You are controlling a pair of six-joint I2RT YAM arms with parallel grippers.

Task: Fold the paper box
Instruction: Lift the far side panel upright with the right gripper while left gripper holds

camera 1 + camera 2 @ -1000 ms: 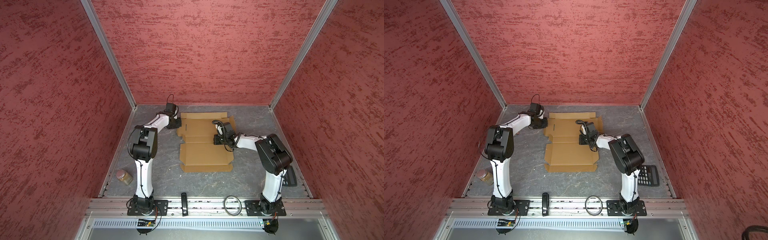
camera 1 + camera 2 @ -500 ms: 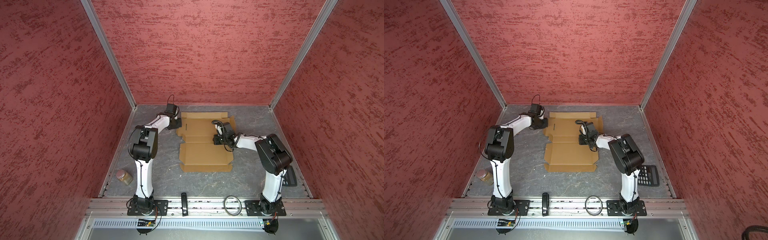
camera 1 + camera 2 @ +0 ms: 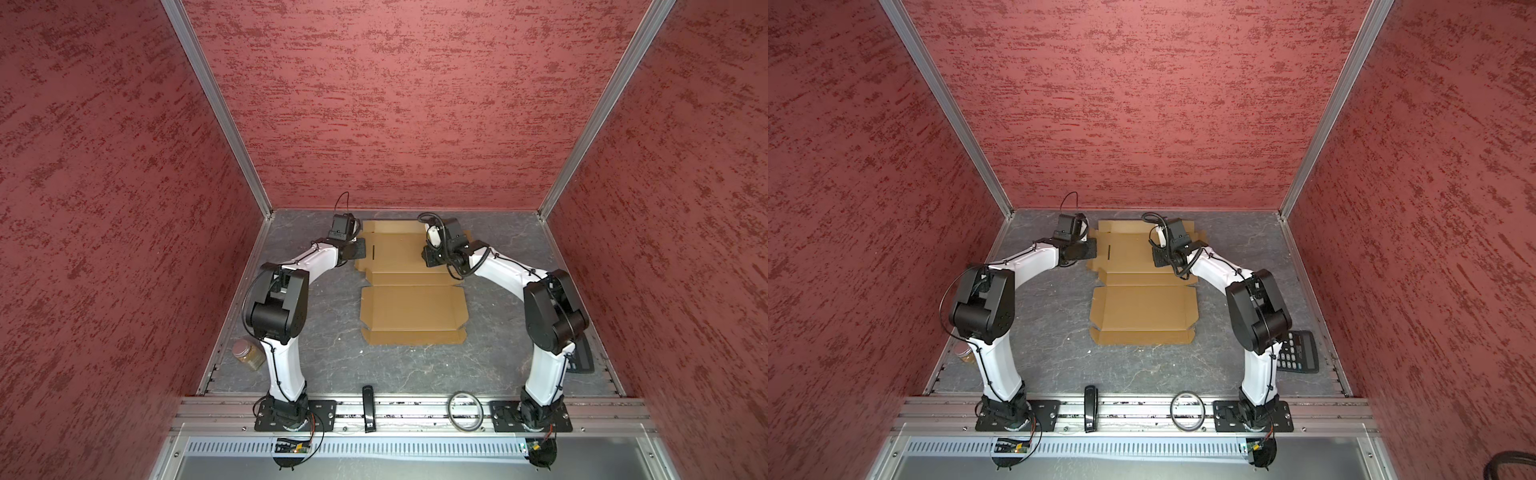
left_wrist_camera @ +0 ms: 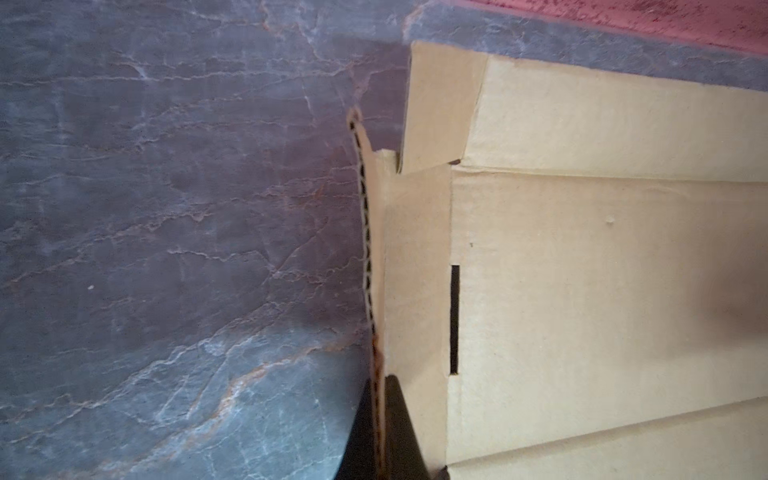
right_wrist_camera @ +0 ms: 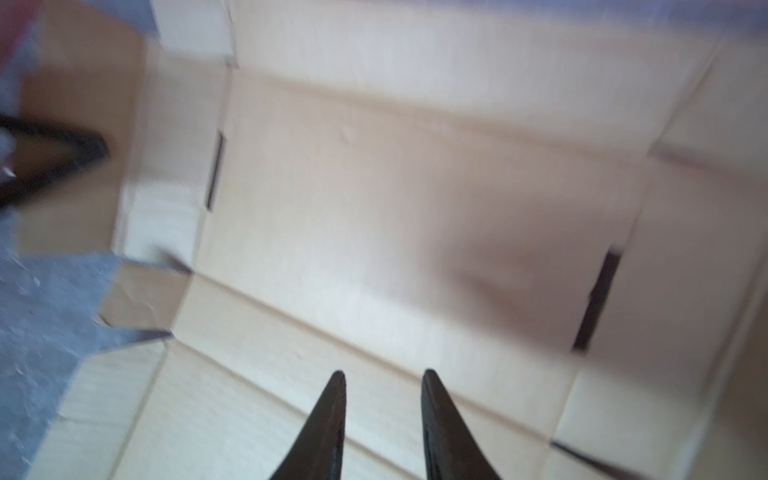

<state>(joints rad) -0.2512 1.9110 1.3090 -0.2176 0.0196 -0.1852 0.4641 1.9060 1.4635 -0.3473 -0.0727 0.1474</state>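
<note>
The paper box point(image 3: 411, 307) point(image 3: 1142, 311) is a flat brown die-cut cardboard sheet with flaps, creases and slots, lying on the grey floor in both top views. My left gripper point(image 3: 356, 249) point(image 3: 1090, 249) is at the sheet's far left side. In the left wrist view the left gripper point(image 4: 380, 380) is shut on the corrugated edge of a raised side flap point(image 4: 368, 249). My right gripper point(image 3: 431, 255) point(image 3: 1159, 257) hovers over the sheet's far right part. In the right wrist view the right gripper point(image 5: 382, 374) stands open above the cardboard, with nothing between its fingertips.
A jar point(image 3: 248, 353) stands by the left wall and a calculator point(image 3: 1298, 351) lies near the right arm's base. A black bar point(image 3: 368, 407) and a ring point(image 3: 465, 409) rest on the front rail. Red walls enclose three sides.
The right gripper's jaws have parted and its wrist has shifted a little toward the back wall. The left arm has barely moved and its gripper has closed on the flap.
</note>
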